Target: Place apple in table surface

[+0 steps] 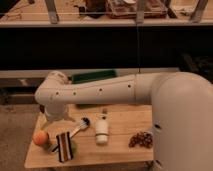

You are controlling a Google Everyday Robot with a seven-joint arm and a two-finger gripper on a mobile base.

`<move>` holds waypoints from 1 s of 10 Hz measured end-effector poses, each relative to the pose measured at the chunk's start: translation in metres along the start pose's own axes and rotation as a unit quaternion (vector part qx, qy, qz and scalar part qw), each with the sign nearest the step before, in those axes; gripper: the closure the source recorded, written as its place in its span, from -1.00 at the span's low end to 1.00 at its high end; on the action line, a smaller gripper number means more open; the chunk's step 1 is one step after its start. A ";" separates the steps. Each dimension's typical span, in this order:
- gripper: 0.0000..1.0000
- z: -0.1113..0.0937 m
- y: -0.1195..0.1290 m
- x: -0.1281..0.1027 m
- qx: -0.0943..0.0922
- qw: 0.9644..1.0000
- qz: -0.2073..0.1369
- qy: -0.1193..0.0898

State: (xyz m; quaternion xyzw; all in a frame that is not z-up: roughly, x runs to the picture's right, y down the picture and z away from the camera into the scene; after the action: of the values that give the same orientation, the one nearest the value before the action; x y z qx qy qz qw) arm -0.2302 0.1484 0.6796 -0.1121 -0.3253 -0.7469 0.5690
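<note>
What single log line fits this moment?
gripper: well above table left end | nearby: orange fruit, striped packet | placement: cannot tell

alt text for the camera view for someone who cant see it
A white robot arm reaches across a wooden table, its gripper raised well above the left end near a round orange fruit; a white bottle lies mid-table.

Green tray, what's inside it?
Only the back rim of the green tray shows; the arm covers its inside. The pincer hangs well above the table, near the orange.
</note>
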 end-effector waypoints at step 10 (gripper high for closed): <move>-0.60 0.054 -0.076 0.006 0.027 0.993 -0.097 -0.056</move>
State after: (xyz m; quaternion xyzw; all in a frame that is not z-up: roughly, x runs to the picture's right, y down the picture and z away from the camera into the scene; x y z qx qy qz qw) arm -0.3131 0.1882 0.6968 -0.1062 -0.3865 -0.7820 0.4773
